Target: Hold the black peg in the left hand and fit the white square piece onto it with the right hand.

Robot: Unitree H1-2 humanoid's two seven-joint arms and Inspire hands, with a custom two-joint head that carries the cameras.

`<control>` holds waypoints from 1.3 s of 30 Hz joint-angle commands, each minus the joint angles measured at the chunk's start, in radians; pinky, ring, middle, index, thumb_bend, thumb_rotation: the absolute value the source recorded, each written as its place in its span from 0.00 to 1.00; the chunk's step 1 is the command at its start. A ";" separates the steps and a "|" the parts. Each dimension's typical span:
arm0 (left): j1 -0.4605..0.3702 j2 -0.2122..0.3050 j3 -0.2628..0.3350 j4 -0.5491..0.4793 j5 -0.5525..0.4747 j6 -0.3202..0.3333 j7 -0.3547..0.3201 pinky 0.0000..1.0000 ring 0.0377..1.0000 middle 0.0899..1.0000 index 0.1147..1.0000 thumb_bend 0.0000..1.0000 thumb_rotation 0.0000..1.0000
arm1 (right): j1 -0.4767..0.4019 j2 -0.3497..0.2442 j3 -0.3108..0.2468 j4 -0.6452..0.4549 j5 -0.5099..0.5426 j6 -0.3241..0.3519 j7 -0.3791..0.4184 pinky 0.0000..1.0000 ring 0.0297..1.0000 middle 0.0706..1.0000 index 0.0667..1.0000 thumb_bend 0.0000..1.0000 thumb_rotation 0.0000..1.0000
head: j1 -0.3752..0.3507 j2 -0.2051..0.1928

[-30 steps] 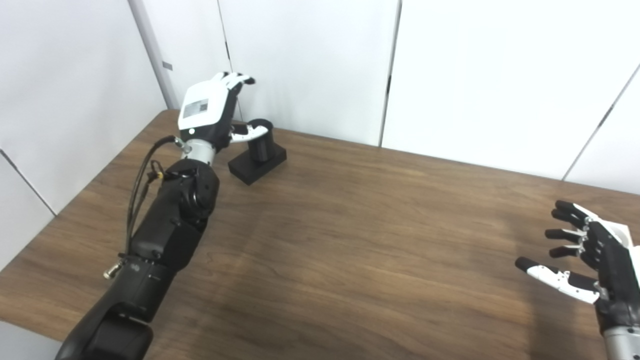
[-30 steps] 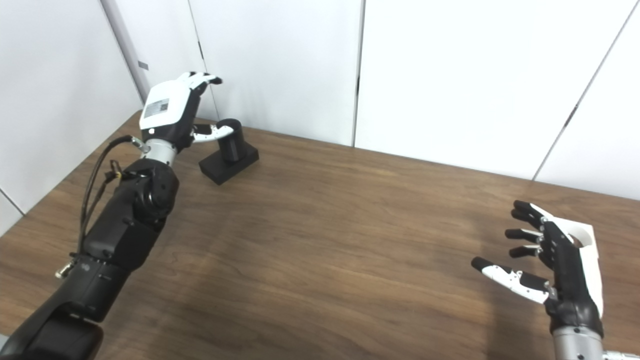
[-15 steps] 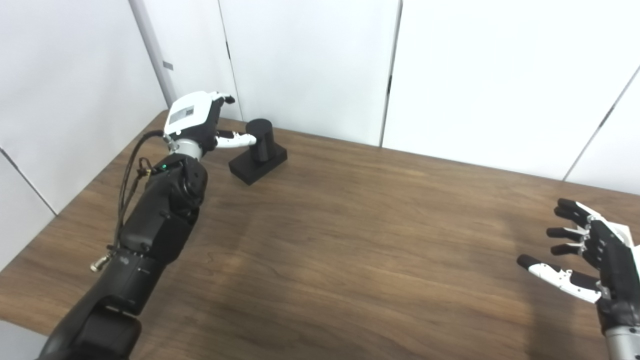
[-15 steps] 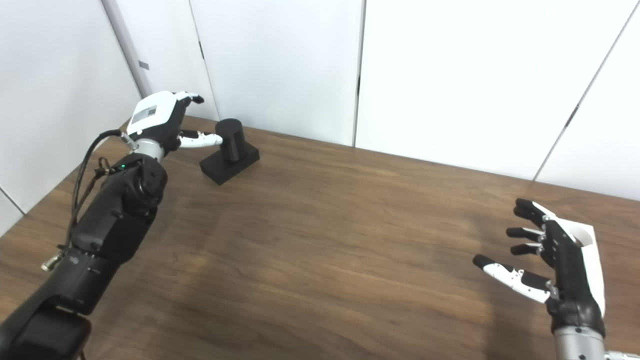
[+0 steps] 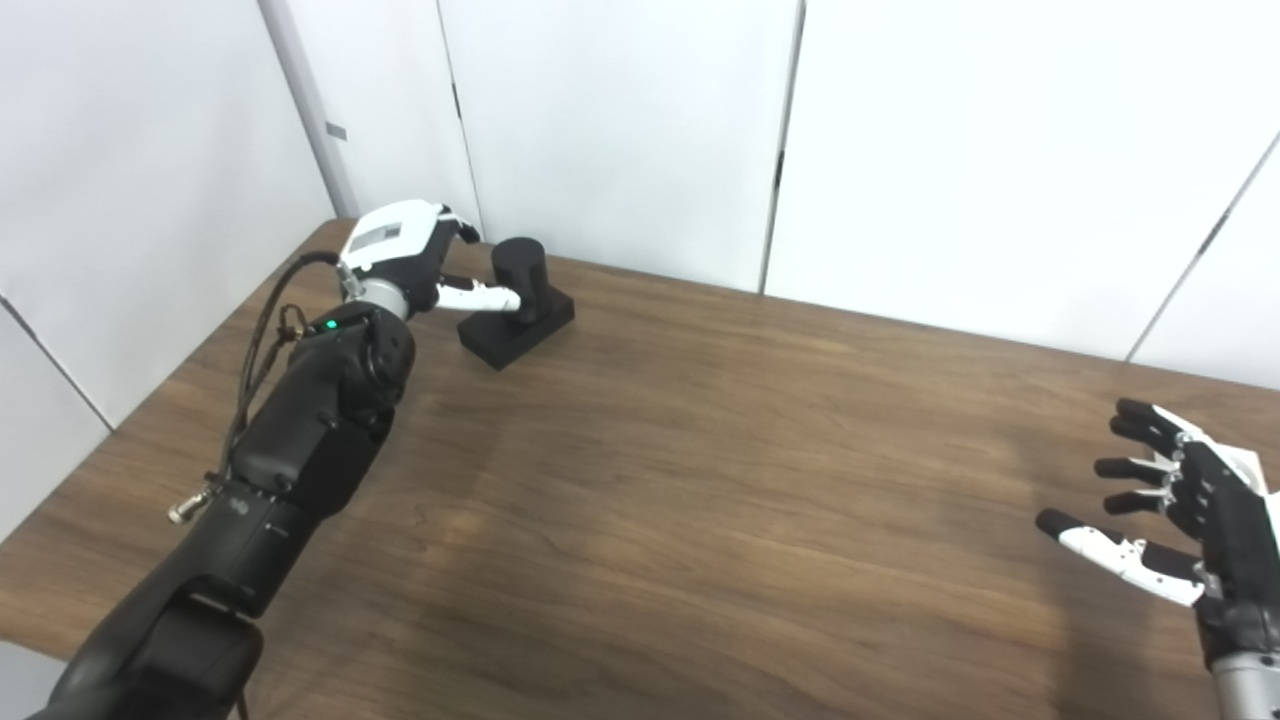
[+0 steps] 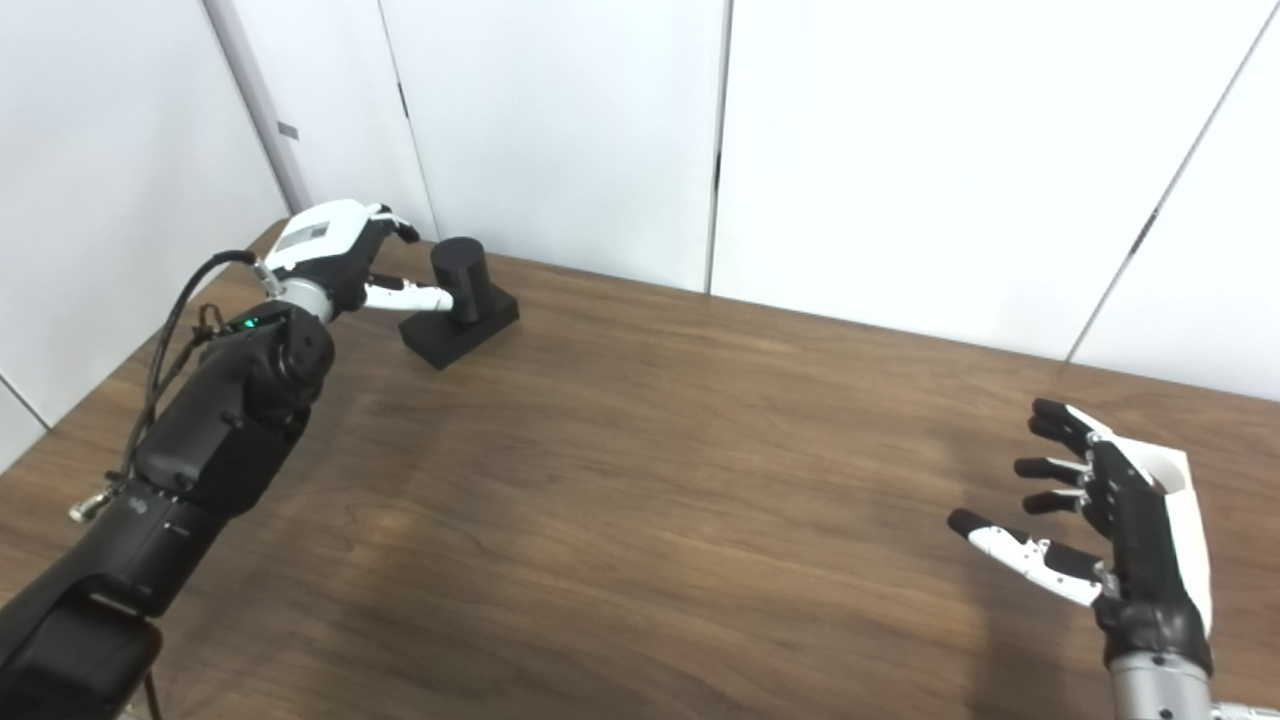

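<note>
The black peg [image 5: 521,274] is a short upright cylinder on a flat black base [image 5: 500,342], at the far left of the wooden table [image 5: 700,450]. My left hand [image 5: 405,258] is low beside it on its left, open. Its thumb [image 5: 482,296] reaches across the front of the cylinder near the base, while its fingers [image 5: 458,226] curl at the cylinder's left and do not close on it. My right hand [image 6: 1110,525] hovers open and empty, palm to the left, at the near right. The white square piece, with a round hole, shows just behind my right hand.
White wall panels [image 5: 620,130] stand close behind the table's far edge, just behind the peg. The left table edge [image 5: 180,370] runs to the left of my left arm.
My left hand has come down from above the peg to its level and turned flatter; its thumb now lies across the cylinder's front. My right hand has hardly moved.
</note>
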 commanded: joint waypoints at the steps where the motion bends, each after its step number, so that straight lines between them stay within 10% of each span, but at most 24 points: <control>1: -0.062 0.031 0.005 -0.005 0.030 0.006 -0.002 0.80 0.99 0.97 0.77 1.00 0.62 | -0.021 -0.001 -0.007 -0.042 0.001 -0.016 -0.007 0.54 0.66 0.78 0.78 0.64 0.00 | 0.001 0.000; 39: -0.126 0.023 -0.131 0.227 0.080 -0.004 0.052 0.87 1.00 0.98 0.77 0.98 0.59 | -0.015 0.008 -0.005 -0.063 -0.018 -0.021 -0.011 0.50 0.64 0.77 0.76 0.65 0.00 | -0.023 0.010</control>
